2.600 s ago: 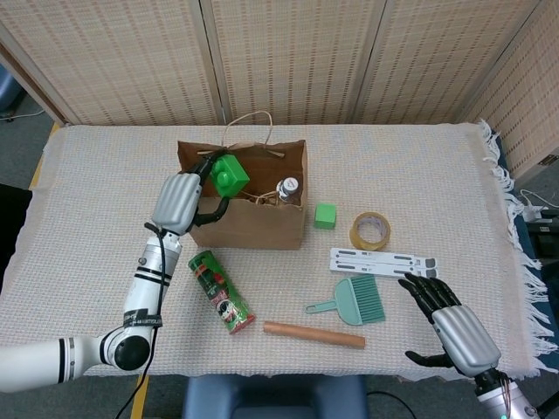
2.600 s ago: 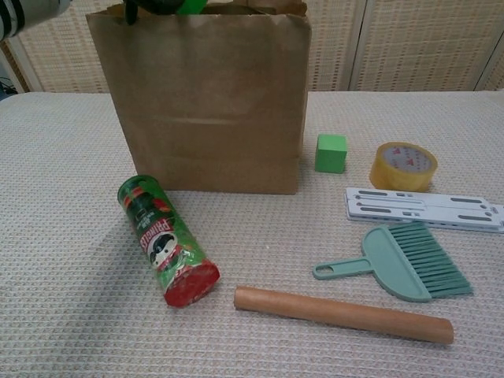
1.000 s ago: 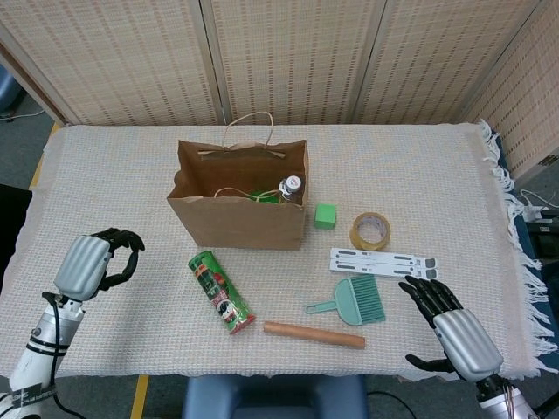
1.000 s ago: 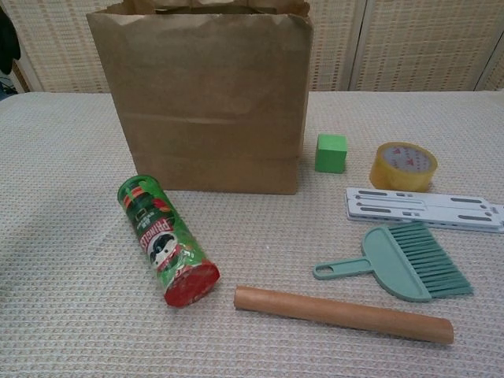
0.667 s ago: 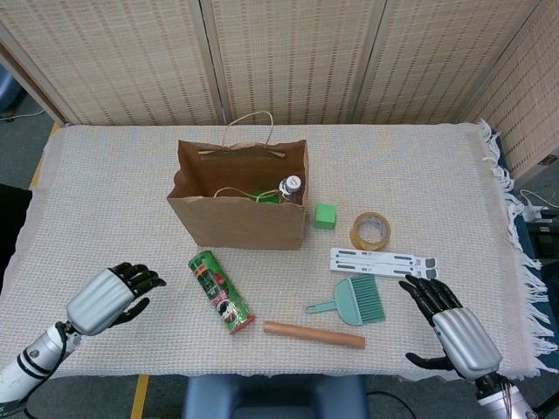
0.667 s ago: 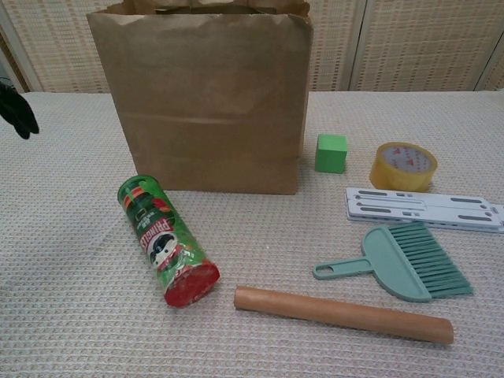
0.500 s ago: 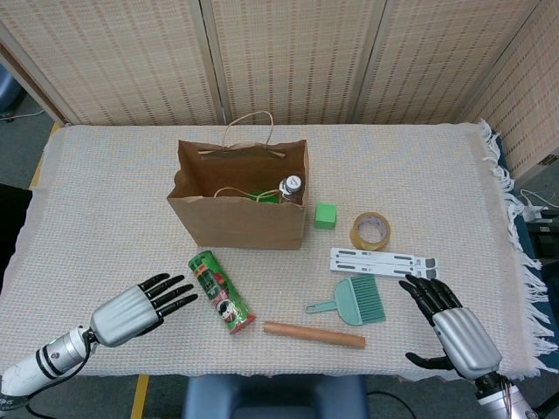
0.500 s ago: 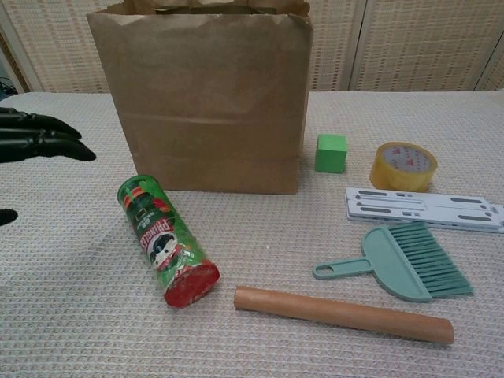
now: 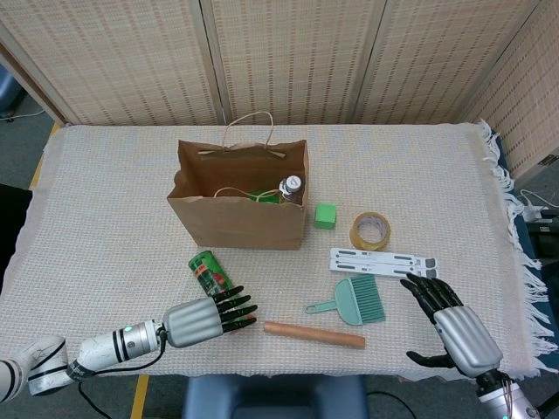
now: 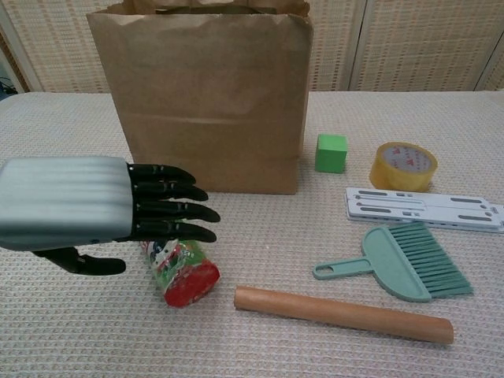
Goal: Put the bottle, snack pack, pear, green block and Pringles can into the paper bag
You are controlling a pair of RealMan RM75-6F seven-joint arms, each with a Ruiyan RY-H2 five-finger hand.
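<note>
The brown paper bag (image 9: pixel 236 218) (image 10: pixel 205 102) stands open at mid-table; the bottle's cap (image 9: pixel 289 186) and something green (image 9: pixel 258 197) show inside. The green block (image 9: pixel 325 216) (image 10: pixel 331 153) sits just right of the bag. The green Pringles can (image 9: pixel 207 268) (image 10: pixel 183 276) lies in front of the bag, red end toward me. My left hand (image 9: pixel 205 319) (image 10: pixel 94 203) hovers over the can's near half, fingers straight and apart, holding nothing. My right hand (image 9: pixel 458 332) is open near the front right edge. No pear or snack pack shows.
A tape roll (image 9: pixel 370 230) (image 10: pixel 403 166), a white slotted rack (image 9: pixel 384 260) (image 10: pixel 425 208), a teal hand brush (image 9: pixel 354 301) (image 10: pixel 405 261) and a wooden rolling pin (image 9: pixel 314 334) (image 10: pixel 342 314) lie right of the can. Woven screens stand behind the table.
My left hand let a green item go into the bag, drew back to the front left, then swept right over the Pringles can. The right hand stayed put.
</note>
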